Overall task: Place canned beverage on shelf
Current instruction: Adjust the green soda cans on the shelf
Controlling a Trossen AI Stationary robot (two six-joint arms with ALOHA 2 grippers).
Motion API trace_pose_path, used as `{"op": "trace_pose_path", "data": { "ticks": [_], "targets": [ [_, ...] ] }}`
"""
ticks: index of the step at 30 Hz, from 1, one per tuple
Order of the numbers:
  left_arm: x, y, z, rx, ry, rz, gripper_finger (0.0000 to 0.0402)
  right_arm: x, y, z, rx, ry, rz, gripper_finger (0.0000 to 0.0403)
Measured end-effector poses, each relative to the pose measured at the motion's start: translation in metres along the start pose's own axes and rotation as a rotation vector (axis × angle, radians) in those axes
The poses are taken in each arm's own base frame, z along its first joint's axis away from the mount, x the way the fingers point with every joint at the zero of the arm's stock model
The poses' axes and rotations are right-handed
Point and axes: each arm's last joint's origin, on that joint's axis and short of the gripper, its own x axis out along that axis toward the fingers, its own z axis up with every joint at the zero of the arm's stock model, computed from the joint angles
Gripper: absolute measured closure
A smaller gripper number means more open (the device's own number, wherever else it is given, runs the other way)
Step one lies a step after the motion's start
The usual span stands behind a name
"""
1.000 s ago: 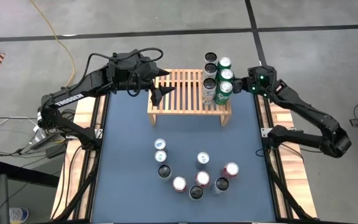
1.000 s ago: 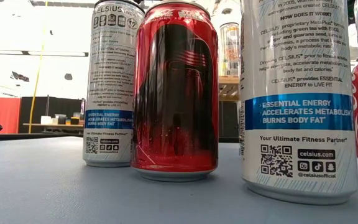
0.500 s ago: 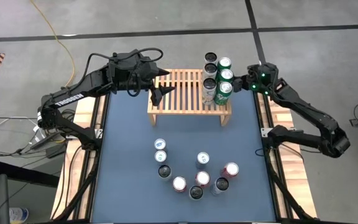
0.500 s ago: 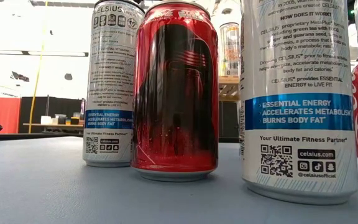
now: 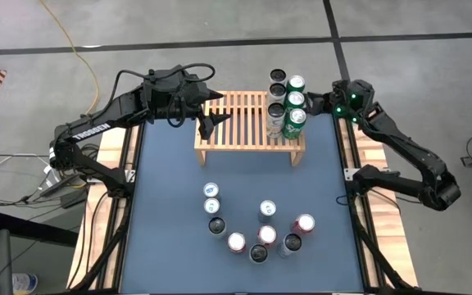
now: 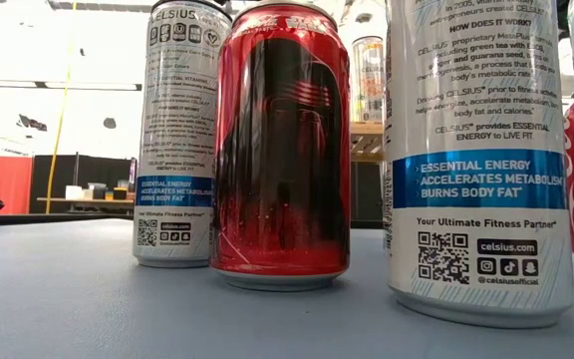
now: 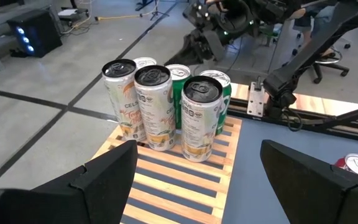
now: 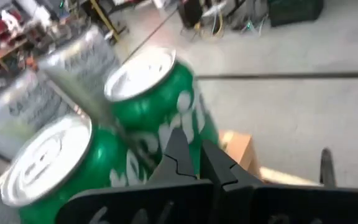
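Near me, nine loose cans (image 5: 257, 228) stand on the blue table (image 5: 162, 246). Farther off, the wooden shelf (image 5: 232, 123) holds six cans (image 5: 287, 102) on its right end. My left gripper (image 5: 211, 111) hangs wide open and empty over the shelf's left end, and my right gripper (image 5: 322, 109) is closed, holding nothing, beside the green cans (image 8: 154, 112).

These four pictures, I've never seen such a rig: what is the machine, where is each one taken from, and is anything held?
Two dark robot arms work at a blue table. One picture looks down from above, one sits at tabletop height among loose cans, and two ride on the wrists. A wooden shelf carries six cans at one end. The left gripper hangs open over the shelf, empty. The right gripper, shut and empty, sits beside the green cans.
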Motion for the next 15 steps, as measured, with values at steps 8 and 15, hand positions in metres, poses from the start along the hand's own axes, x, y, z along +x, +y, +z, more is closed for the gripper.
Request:
{"op": "trace_pose_path", "data": {
  "ticks": [8,15],
  "targets": [
    [0.000,0.001,0.000,0.000,0.001,0.019,0.0074,0.014,-0.011,0.007,0.022,-0.043,-0.026,0.0403],
    [0.000,0.001,0.000,0.000,0.001,0.033,0.0074,0.032,-0.011,0.003,0.027,-0.010,0.021,0.0403]
  ]
}}
